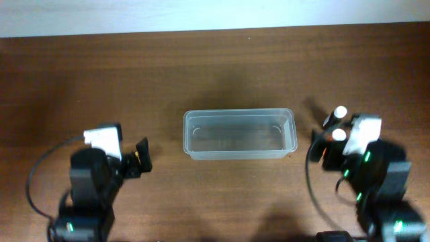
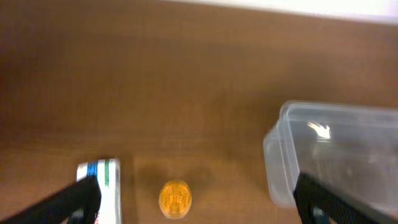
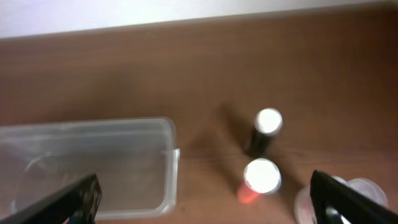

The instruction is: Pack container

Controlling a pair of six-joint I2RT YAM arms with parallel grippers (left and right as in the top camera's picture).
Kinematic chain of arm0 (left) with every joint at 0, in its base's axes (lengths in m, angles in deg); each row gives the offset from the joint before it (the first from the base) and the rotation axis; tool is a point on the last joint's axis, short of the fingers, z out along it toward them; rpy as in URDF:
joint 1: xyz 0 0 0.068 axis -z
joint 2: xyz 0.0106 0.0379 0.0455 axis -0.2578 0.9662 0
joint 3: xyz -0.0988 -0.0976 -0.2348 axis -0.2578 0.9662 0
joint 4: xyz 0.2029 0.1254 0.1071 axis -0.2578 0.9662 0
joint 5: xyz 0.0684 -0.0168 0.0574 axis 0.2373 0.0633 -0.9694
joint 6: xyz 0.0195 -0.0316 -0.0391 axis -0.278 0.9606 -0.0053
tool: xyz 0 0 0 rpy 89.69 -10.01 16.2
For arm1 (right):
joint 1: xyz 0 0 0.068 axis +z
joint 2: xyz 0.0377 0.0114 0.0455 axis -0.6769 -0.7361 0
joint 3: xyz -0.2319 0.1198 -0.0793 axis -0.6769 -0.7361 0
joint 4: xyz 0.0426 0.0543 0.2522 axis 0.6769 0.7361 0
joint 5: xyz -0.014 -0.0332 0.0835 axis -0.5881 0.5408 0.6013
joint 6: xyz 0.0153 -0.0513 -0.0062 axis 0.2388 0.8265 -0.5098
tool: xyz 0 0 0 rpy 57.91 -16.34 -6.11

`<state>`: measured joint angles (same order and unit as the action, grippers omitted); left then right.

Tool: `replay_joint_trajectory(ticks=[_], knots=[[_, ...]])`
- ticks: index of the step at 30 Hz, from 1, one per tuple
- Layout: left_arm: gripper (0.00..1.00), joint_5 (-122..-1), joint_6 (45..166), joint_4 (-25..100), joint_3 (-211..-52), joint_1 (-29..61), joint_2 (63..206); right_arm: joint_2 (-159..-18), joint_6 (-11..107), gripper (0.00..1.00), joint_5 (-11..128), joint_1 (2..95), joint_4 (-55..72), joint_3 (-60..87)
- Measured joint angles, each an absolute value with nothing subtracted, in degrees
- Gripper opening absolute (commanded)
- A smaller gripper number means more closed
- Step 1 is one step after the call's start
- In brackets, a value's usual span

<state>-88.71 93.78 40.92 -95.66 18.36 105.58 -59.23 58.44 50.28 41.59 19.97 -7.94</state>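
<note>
The container (image 1: 239, 112), a clear rectangular tub with rounded corners, stands open at the table's middle, and nothing shows inside it. My left gripper (image 1: 140, 158) is open and empty to its left. In the left wrist view the open fingers (image 2: 196, 208) frame a small orange round item (image 2: 175, 198) and a white box with a blue and green label (image 2: 106, 183); the container's end (image 2: 280, 155) is at right. My right gripper (image 3: 205, 205) is open and empty, with the container's corner (image 3: 168, 168) at left.
Two small white-capped bottles stand right of the container: a dark one (image 3: 266, 130) (image 1: 339, 113) and a red one (image 3: 260, 180) (image 1: 338, 134). A pale round item (image 3: 360, 190) sits by the right finger. The table's far edge meets a white wall (image 1: 215, 13).
</note>
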Motion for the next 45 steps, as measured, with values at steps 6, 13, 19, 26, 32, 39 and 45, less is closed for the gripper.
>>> replay_joint_trajectory(ticks=[6, 13, 19, 26, 32, 39, 45], knots=[[0.99, -88.68, 93.80, 57.33, -112.73, 18.36, 122.15, -79.16, 57.22, 0.98, 54.72, 31.79, 35.97, 11.84], [0.99, -88.58, 93.80, 59.80, -117.25, 18.36, 131.31, -96.32, 57.20, 0.98, 59.15, 23.73, 44.39, 18.22], [0.99, -88.51, 93.80, 60.11, -117.25, 18.36, 134.21, -107.99, 57.22, 0.99, 60.18, 23.40, 45.57, 18.22], [0.99, -88.53, 93.80, 60.11, -117.25, 18.36, 134.30, -114.22, 57.17, 0.88, 60.18, 23.40, 44.04, 18.22], [0.99, -88.53, 93.80, 60.13, -117.25, 18.36, 134.30, -116.27, 57.28, 0.83, 59.79, 23.69, 44.00, 18.22], [1.00, -88.53, 93.80, 60.33, -117.25, 18.36, 134.30, -117.65, 57.17, 0.76, 57.99, 28.69, 44.98, 18.22], [1.00, -88.53, 93.80, 60.53, -117.25, 18.36, 134.30, -117.83, 56.28, 0.76, 57.05, 29.78, 45.98, 18.22]])
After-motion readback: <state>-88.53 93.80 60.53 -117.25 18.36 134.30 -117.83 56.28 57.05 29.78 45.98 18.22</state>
